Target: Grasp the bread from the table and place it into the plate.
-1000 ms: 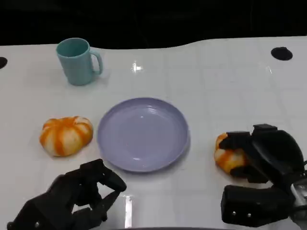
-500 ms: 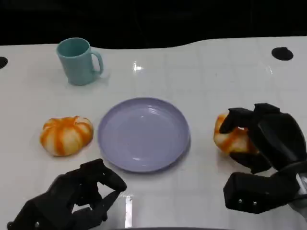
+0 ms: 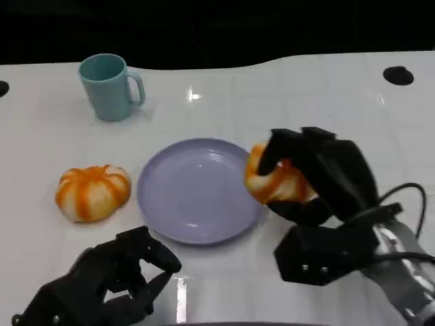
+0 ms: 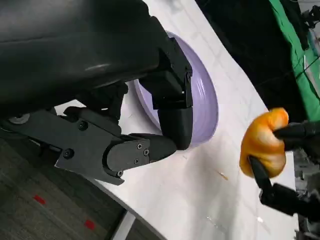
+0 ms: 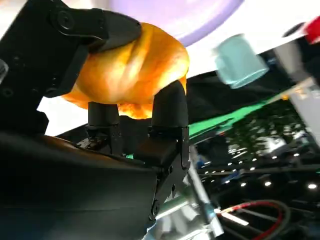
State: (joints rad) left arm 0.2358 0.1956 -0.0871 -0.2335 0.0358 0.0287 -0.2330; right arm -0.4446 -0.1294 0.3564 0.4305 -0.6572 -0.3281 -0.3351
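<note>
My right hand [image 3: 319, 180] grips an orange-and-white bread roll [image 3: 272, 180] and holds it in the air at the right rim of the lavender plate [image 3: 194, 193]. The right wrist view has the roll [image 5: 125, 70] clasped between black fingers [image 5: 167, 107], with the plate [image 5: 190, 12] just beyond it. A second, pumpkin-shaped roll [image 3: 93, 191] lies on the table to the left of the plate. My left hand [image 3: 109, 282] rests low at the near left, fingers curled, holding nothing. In the left wrist view, the plate [image 4: 207, 107] and the held roll [image 4: 263, 142] are visible.
A teal mug [image 3: 109, 86] stands at the back left, handle to the right. A small black disc [image 3: 397, 75] sits at the far right of the white table [image 3: 306, 102], with another dark spot [image 3: 3, 88] at the left edge.
My right hand has lifted the roll off the table at the right and carried it left and up to the plate's right rim. The left hand has stayed put.
</note>
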